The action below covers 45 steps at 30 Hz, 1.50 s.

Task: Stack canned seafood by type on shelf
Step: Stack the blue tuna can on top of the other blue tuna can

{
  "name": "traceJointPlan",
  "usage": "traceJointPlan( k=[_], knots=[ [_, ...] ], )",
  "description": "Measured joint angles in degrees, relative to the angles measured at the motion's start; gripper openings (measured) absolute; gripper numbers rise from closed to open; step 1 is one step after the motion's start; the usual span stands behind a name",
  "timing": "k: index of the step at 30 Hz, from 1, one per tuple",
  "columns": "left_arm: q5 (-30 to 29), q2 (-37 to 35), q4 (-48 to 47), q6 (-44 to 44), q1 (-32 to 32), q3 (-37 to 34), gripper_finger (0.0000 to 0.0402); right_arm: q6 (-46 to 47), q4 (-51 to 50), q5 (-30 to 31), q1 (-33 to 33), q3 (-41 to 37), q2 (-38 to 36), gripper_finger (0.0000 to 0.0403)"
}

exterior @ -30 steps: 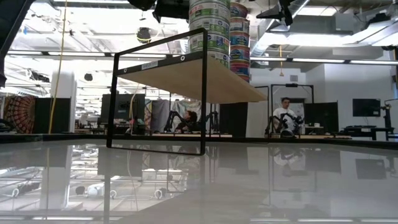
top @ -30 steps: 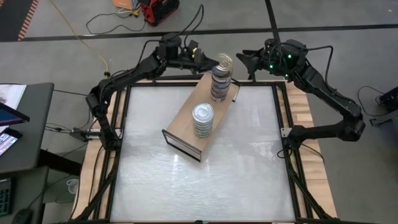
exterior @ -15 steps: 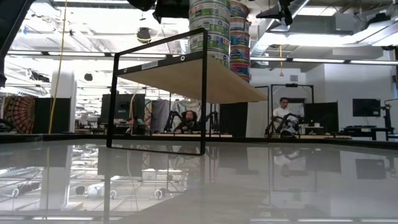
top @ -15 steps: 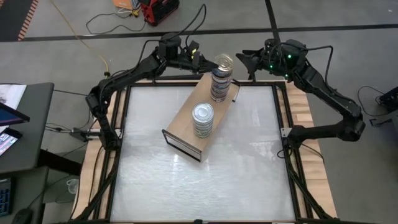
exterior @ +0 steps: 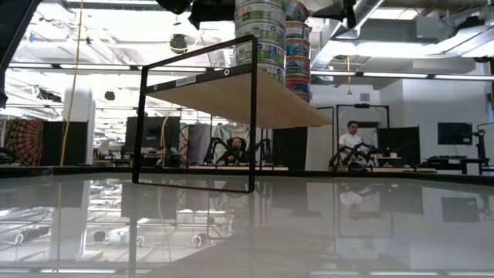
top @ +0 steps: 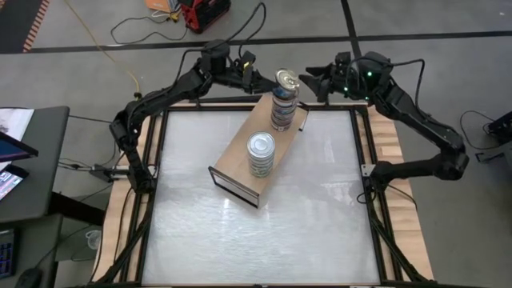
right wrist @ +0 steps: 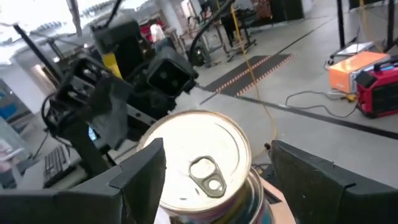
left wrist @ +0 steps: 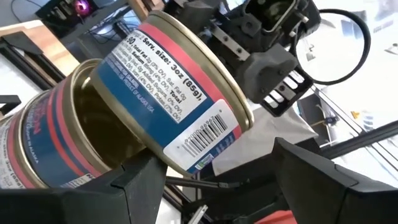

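both jaws are standing spread, gripping nothing — left gripper [top: 262, 78] and right gripper [top: 310, 80] are flanking the top tin [top: 286, 80], which is sitting tilted on the far stack [top: 282, 108] on the shelf [top: 236, 160]. judgement: rigid, light, slick-walled — pinching across its sides is looking safest.

Red case [top: 204, 14] & orange box [top: 162, 5] on floor w/ cables; laptop [top: 11, 164] on side desk.
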Motion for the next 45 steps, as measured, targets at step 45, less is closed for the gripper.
traceJointPlan(
  k=[45],
  knots=[
    [9.2,-0.7,-2.5,1.7,2.4,0.0,0.0275,-6.2,-5.6,1.1,1.4,0.0,2.9,0.0311]
  ],
)
